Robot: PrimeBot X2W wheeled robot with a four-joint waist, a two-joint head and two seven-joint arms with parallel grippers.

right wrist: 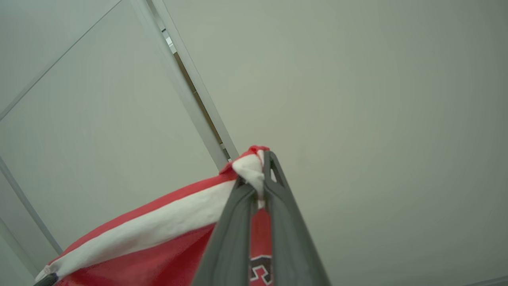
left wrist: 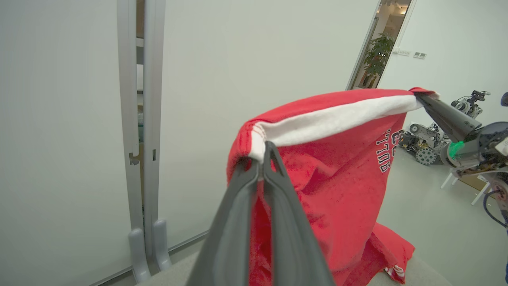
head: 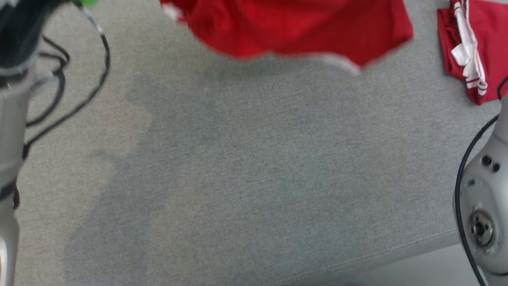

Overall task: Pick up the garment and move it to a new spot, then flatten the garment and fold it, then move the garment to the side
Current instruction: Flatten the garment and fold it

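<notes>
The garment (left wrist: 341, 167) is red shorts with a white side stripe and black-and-white lettering, hanging in the air stretched between both grippers. My left gripper (left wrist: 260, 153) is shut on one end of the stripe. My right gripper (right wrist: 260, 167) is shut on the leg hem at the other end, and it also appears at the far right of the left wrist view (left wrist: 418, 95). In the head view the garment's blurred lower edge (head: 293, 28) hangs at the top, above the grey fabric surface (head: 254, 178). The grippers themselves lie beyond that view's top edge.
A second red and white garment (head: 472, 47) lies folded at the surface's far right. Black cables (head: 79, 79) hang by my left forearm (head: 12, 119); my right arm (head: 484, 198) stands at the right edge. A pale wall stands behind, with other robots (left wrist: 426, 143) on the floor.
</notes>
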